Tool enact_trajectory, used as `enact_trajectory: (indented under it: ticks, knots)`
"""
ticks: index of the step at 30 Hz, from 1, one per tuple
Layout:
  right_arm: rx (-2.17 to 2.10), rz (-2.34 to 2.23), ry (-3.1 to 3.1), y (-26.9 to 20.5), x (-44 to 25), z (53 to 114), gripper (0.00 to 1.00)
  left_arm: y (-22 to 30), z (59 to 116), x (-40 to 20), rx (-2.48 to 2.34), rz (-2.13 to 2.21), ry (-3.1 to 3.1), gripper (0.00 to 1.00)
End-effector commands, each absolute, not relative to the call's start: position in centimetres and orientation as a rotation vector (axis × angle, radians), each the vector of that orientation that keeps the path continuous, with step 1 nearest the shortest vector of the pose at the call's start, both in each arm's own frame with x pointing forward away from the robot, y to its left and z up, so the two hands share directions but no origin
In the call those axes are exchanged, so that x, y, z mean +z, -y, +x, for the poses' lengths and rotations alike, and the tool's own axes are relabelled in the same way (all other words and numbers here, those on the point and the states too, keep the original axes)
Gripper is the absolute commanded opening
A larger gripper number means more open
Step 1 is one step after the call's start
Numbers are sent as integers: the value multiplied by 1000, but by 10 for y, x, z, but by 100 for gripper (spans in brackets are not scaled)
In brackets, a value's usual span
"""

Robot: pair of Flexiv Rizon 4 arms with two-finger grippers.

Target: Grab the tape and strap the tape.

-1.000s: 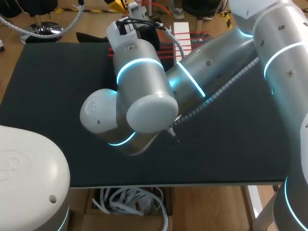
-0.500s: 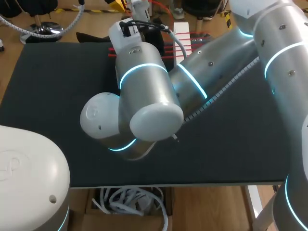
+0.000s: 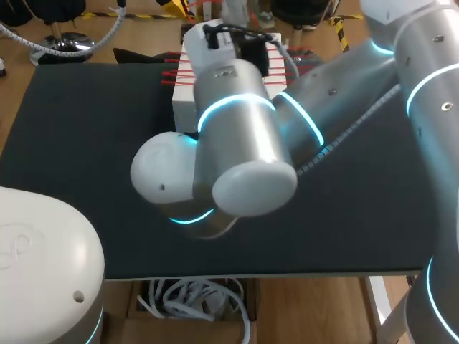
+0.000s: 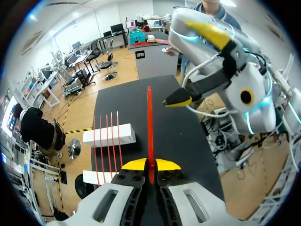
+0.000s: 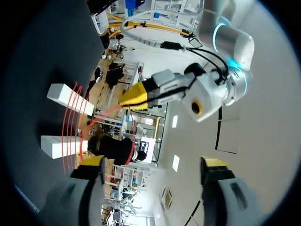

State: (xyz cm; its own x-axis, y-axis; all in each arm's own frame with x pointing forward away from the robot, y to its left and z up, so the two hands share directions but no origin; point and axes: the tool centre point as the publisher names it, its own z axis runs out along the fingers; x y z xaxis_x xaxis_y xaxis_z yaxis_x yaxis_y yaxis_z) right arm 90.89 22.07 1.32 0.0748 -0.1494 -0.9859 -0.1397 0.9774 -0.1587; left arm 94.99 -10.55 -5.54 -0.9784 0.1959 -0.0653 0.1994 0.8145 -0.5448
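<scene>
My left gripper (image 4: 150, 165) is shut on the end of a red tape (image 4: 149, 122), which runs straight ahead over the table. Beside it, two white blocks (image 4: 109, 135) (image 4: 99, 176) carry several red tape strands stretched across them. My right gripper (image 4: 181, 63) hangs above the table ahead of the tape, its jaws wide apart and holding nothing. In the right wrist view, my right gripper (image 5: 153, 164) stands open. Beyond it, the left gripper (image 5: 124, 100) pinches the tape, which curves down to the blocks (image 5: 66, 96). My right arm (image 3: 237, 136) hides much of the blocks (image 3: 185, 107) in the head view.
The black table (image 3: 86, 129) is bare to the left and right of the blocks. My right arm's elbow spans the middle of the table. The blocks sit near the far edge.
My right arm has risen and swung to the right, uncovering more of the white blocks and their red strands.
</scene>
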Motion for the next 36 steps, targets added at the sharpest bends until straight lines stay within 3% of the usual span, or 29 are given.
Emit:
enact_trajectory:
  ticks: [1,17,36]
  knots:
    - [2,-227,-1520,-185,33,913,100,105,950,-55,-894,325,-2989,0]
    - [10,-208,-1533,-76,60,961,100,105,950,-55,-894,325,-2989,0]
    - [-92,-183,-1540,-47,59,995,100,105,950,-55,-894,325,-2989,0]
